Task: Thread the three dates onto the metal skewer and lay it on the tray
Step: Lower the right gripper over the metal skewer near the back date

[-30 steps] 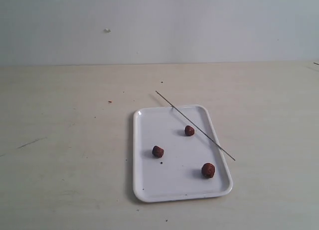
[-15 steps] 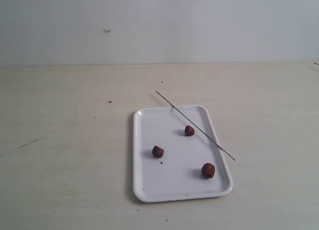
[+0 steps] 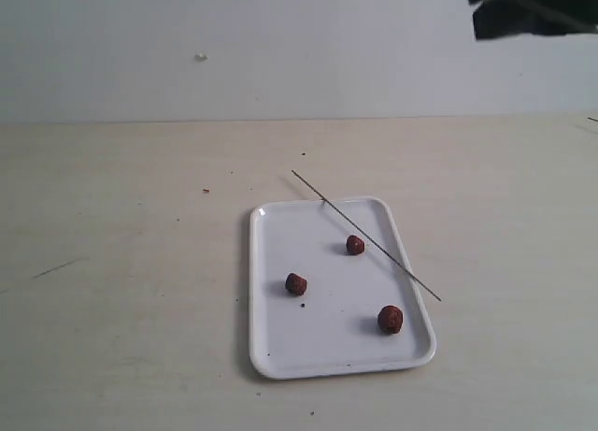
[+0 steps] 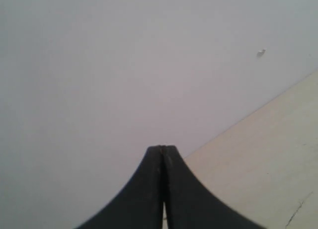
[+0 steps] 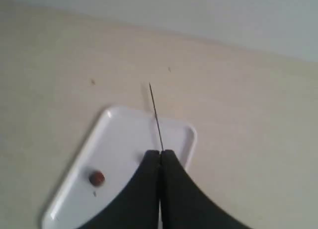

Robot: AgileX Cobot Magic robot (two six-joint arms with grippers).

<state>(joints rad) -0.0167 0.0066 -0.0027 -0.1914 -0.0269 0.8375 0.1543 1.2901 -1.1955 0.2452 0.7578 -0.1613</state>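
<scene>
The metal skewer (image 3: 364,235) lay on a diagonal across the far right corner of the tray (image 3: 276,342). Its far tip pointed out over the table (image 3: 121,263) past the far rim, and its near tip overhung the right rim. The three dates sat loose on the tray: one (image 3: 355,245) just beside the skewer, one (image 3: 296,284) near the middle, and one (image 3: 391,320) toward the near right corner. In the right wrist view I saw only one date, and the right jaws hid the skewer's near length. A dark piece of an arm (image 3: 528,10) was cut off at the exterior view's upper right corner (too little to read). Both pairs of jaws, left and right, were pressed together on nothing, and the left jaws faced mostly blank wall.
</scene>
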